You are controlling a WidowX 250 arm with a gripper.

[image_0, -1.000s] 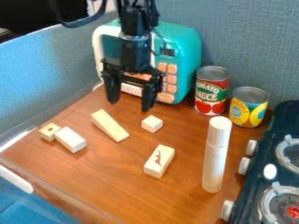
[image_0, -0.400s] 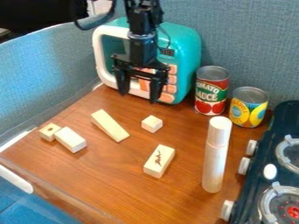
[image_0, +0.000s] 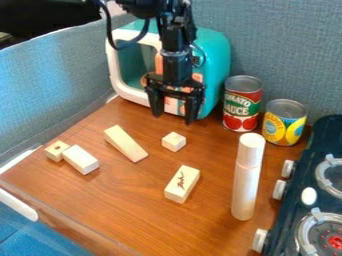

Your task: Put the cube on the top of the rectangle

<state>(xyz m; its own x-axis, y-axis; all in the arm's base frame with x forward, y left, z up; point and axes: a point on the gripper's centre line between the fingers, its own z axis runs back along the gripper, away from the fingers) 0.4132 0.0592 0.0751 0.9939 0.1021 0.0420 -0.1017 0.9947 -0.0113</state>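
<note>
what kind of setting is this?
Looks like a toy kitchen play set on a wooden table, probably a robot test bench: a toy stove at the right, a teal toy microwave at the back, and a black gripper over loose wooden blocks.

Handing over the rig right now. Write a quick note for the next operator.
Gripper: jaws open, holding nothing, above and behind the small plain cube.
Cube: on the table, touching no block.
Rectangle: likely the block with black writing, lying flat nearer the camera; confirm.
Done: no stacking.
Left: grasp the cube, lift, set it on the rectangle, release.
</note>
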